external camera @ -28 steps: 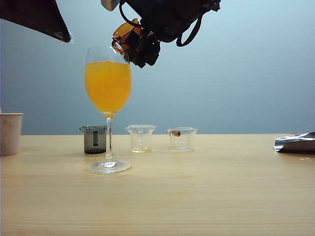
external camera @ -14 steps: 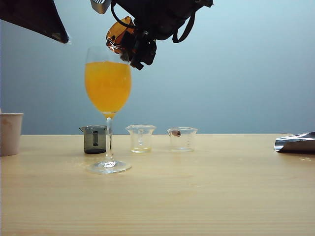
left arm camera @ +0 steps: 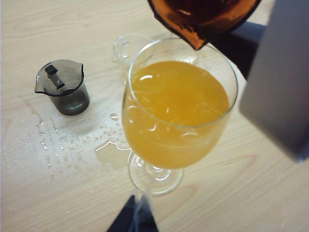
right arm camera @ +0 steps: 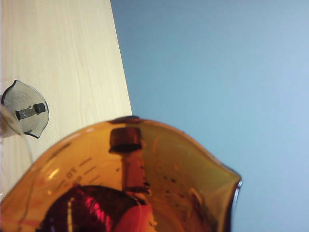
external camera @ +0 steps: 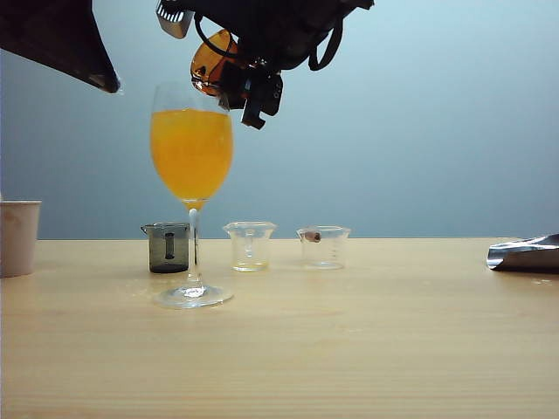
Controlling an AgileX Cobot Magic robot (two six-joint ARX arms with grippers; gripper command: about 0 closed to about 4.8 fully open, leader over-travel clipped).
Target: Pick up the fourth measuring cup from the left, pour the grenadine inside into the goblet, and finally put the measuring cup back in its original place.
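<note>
Above the goblet, the right gripper held the amber cup tipped, its lip over the rim so the grenadine could pour in. The left gripper's claw was shut.

We see the amber measuring cup filling the near part of the right wrist view, its pouring lip out toward two o'clock. Dark red grenadine pools inside it. A smoky grey cup stands on the pale wooden table, at ten o'clock from the amber cup. The right gripper itself is out of sight.
</note>
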